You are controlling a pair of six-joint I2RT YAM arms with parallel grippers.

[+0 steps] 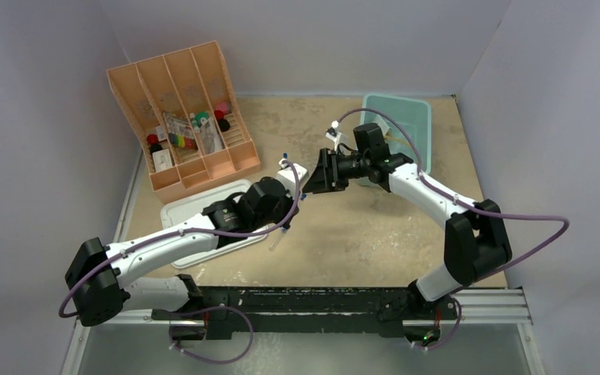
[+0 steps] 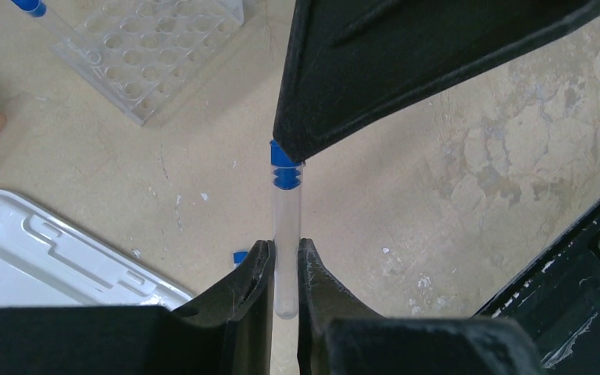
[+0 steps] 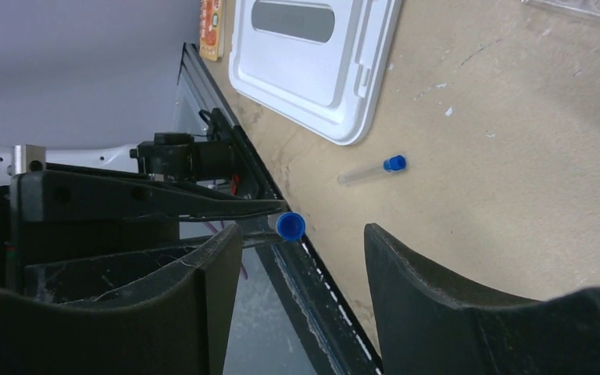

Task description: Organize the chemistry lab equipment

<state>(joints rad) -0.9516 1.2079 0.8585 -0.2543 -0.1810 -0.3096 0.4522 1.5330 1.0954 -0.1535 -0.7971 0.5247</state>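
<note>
My left gripper (image 2: 285, 251) is shut on the lower end of a clear test tube (image 2: 285, 226) with a blue cap (image 2: 285, 166), held above the table. In the top view the left gripper (image 1: 295, 194) meets my right gripper (image 1: 314, 176) mid-table. My right gripper (image 3: 301, 238) is open; the held tube's blue cap (image 3: 290, 226) sits between its fingertips. One right finger (image 2: 406, 62) hides part of the cap in the left wrist view. A second blue-capped tube (image 3: 371, 170) lies on the table. The clear holed rack (image 2: 148, 47) stands beyond, another tube (image 2: 31, 8) by it.
The large pale lid (image 1: 203, 205) lies flat left of centre, also seen in the left wrist view (image 2: 31, 250) and the right wrist view (image 3: 312, 62). The orange divided organizer (image 1: 180, 109) holds small items at back left. A teal tray (image 1: 402, 129) sits at back right.
</note>
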